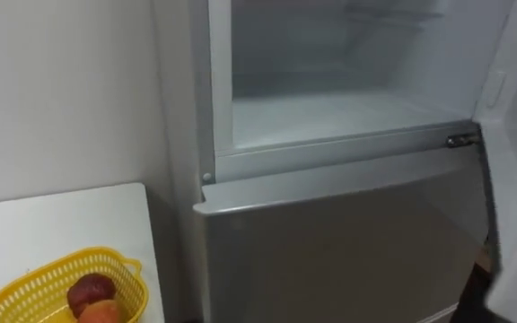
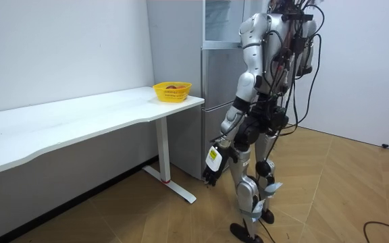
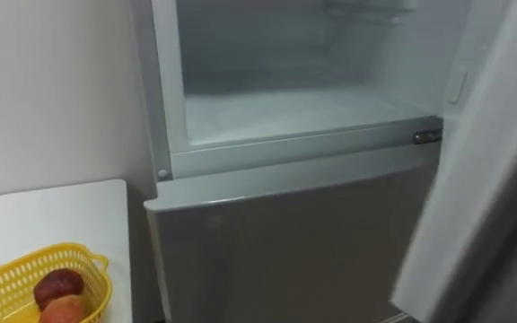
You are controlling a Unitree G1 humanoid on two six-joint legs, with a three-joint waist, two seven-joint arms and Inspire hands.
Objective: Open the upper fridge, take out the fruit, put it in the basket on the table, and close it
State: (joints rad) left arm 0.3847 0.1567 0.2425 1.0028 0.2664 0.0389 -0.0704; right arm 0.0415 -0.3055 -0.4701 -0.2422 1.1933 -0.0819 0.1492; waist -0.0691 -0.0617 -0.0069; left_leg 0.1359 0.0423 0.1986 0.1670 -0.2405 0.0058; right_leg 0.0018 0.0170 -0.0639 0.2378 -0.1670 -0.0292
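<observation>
Currently: upper fridge compartment [image 1: 330,117] open; fruit [image 1: 91,292] in yellow basket [image 1: 27,285] on counter [image 1: 61,224]; left hand [image 2: 211,169] hangs low, well apart; cannot tell fingers' state.

fridge [image 1: 330,233] lower door was plain silver-grey; upper compartment [image 1: 330,112] lining was white. basket [image 1: 79,257] was yellow, with an open lattice pattern. one fruit [image 1: 91,289] was dark red, the other fruit [image 1: 103,312] orange. table [image 1: 61,224] was plain white. wall [image 1: 61,90] was off-white. floor [image 2: 147,209] was light brown wood, herringbone pattern.
</observation>
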